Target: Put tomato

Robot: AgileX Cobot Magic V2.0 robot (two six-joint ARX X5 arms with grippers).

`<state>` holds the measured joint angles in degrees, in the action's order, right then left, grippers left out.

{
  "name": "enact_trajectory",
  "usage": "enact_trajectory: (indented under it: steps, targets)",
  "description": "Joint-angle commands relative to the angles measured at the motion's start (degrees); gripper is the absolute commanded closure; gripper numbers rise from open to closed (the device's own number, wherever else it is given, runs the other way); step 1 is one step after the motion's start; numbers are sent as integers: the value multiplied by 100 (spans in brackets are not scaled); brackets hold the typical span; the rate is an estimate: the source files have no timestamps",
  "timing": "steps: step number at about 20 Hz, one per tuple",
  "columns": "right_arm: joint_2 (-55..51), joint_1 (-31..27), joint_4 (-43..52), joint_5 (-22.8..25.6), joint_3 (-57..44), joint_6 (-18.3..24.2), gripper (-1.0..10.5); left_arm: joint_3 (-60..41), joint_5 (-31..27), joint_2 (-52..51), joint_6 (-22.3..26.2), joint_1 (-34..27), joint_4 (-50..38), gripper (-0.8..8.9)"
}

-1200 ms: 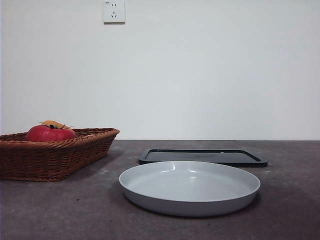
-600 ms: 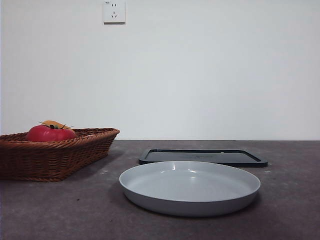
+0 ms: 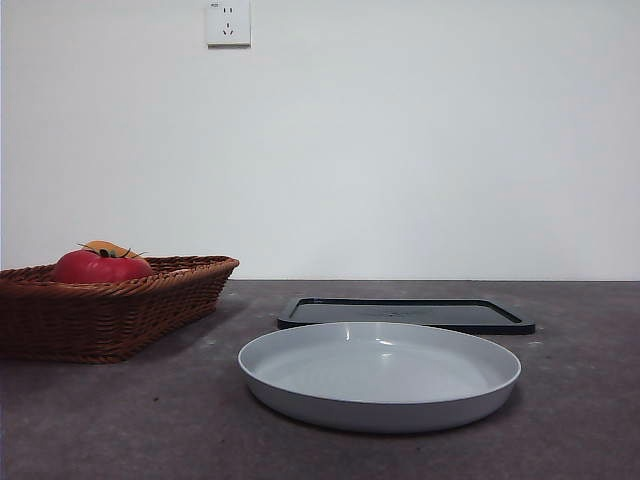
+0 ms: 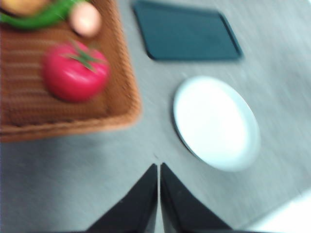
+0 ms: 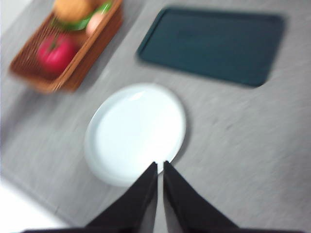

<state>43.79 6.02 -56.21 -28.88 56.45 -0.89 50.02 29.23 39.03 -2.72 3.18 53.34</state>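
Now we reach for the tomato, both grippers closed and holding nothing.

Our left gripper (image 4: 159, 167) hangs high over bare table (image 4: 73, 170), jaws pressed together; the right gripper (image 5: 160, 167) is likewise closed, above the near rim of the white plate (image 5: 136, 131). From the left gripper, the tomato (image 4: 74, 71) lies well apart, inside the wicker basket (image 4: 127, 97), close to the basket wall on the plate's side, stem up, with a pale egg-like item (image 4: 85, 19) and a green vegetable (image 4: 43, 17) beyond it. We judge the left arm better placed: open wide first, descend straight over the tomato, straddle its round sides below the stem, clear the basket wall, and close gently, since the glossy skin may slip.
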Motion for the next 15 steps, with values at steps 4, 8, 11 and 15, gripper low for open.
enact_trajectory:
  steps: [4,8,11,15]
  targets:
    - [304,708,-304,-26,332,354,937,433,87,184,487,369,481,804]
    - [319,942,-304,-26,332,352,937,433,83,184,487,409,527,804]
    - [319,951,-304,-24,332,348,935,433,81,184,485,409,525,765]
    - [321,951,-297,-24,332,348,827,433,81,184,485,409,516,558]
